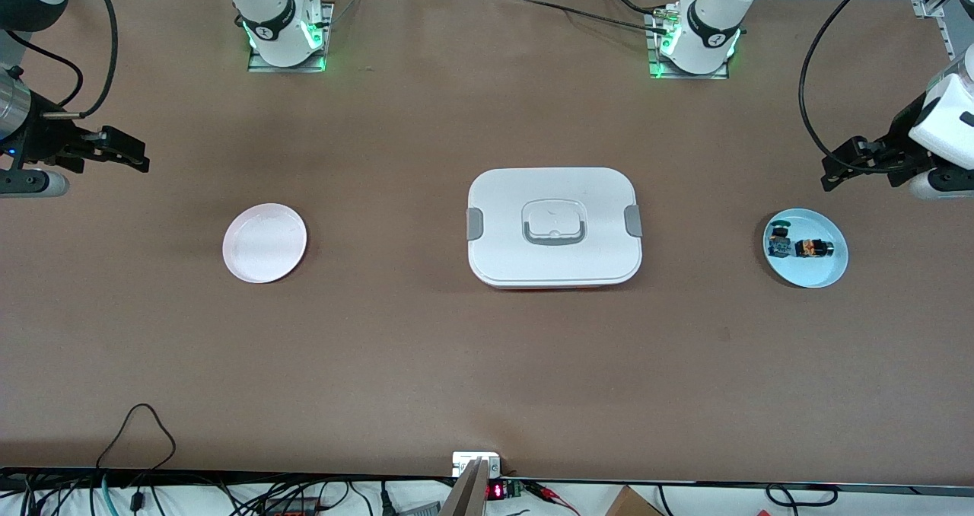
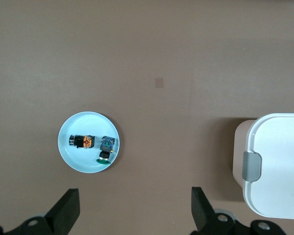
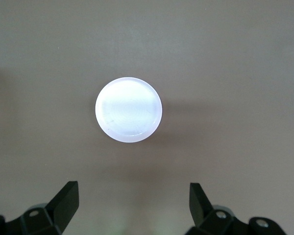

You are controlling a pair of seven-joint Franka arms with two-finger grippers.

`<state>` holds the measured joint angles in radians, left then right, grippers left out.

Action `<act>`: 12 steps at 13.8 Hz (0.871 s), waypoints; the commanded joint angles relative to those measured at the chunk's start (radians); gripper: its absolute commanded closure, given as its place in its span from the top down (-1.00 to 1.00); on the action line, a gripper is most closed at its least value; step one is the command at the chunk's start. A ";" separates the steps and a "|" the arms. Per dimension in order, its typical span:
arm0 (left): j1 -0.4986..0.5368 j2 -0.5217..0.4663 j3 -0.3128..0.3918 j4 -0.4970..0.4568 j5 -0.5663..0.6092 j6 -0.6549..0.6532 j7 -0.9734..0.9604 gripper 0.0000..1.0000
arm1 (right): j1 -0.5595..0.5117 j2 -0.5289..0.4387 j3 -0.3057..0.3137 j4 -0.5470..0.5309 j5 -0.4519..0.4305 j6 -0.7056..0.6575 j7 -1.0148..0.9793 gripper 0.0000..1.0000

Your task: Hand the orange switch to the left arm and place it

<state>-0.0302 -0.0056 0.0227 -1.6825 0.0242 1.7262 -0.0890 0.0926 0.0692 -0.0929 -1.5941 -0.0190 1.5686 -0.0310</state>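
The orange switch (image 1: 811,249) lies on a light blue plate (image 1: 825,271) at the left arm's end of the table, beside a green-capped switch (image 1: 778,241). In the left wrist view the orange switch (image 2: 82,142) and the green-capped switch (image 2: 106,148) lie on the plate (image 2: 73,157). My left gripper (image 1: 837,173) is open and empty, up in the air beside the plate; its open fingers frame bare table in the left wrist view (image 2: 135,211). My right gripper (image 1: 129,156) is open and empty, high over the right arm's end; it also shows in the right wrist view (image 3: 134,208). The white box (image 1: 554,227) sits mid-table.
An empty pink plate (image 1: 265,243) lies toward the right arm's end; it also shows in the right wrist view (image 3: 129,109). The box's edge shows in the left wrist view (image 2: 277,166). Cables hang along the table's near edge (image 1: 137,425).
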 commanded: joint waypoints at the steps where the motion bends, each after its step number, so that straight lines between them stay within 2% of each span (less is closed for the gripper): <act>1: -0.005 0.001 0.017 -0.005 -0.018 0.012 0.034 1.00 | -0.008 -0.022 0.007 -0.013 0.014 -0.009 0.005 1.00; 5: -0.007 0.012 0.017 0.004 -0.013 0.009 0.035 1.00 | -0.008 -0.022 0.007 -0.013 0.013 -0.007 0.005 1.00; 8: -0.007 0.036 0.013 0.052 -0.018 -0.075 0.112 1.00 | -0.008 -0.022 0.007 -0.013 0.013 -0.002 0.005 1.00; 12: -0.005 0.038 0.014 0.053 -0.018 -0.085 0.127 1.00 | -0.007 -0.022 0.007 -0.013 0.013 -0.002 0.005 1.00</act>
<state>-0.0305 0.0128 0.0276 -1.6682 0.0234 1.6682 0.0091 0.0927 0.0690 -0.0928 -1.5941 -0.0190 1.5686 -0.0310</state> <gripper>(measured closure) 0.000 0.000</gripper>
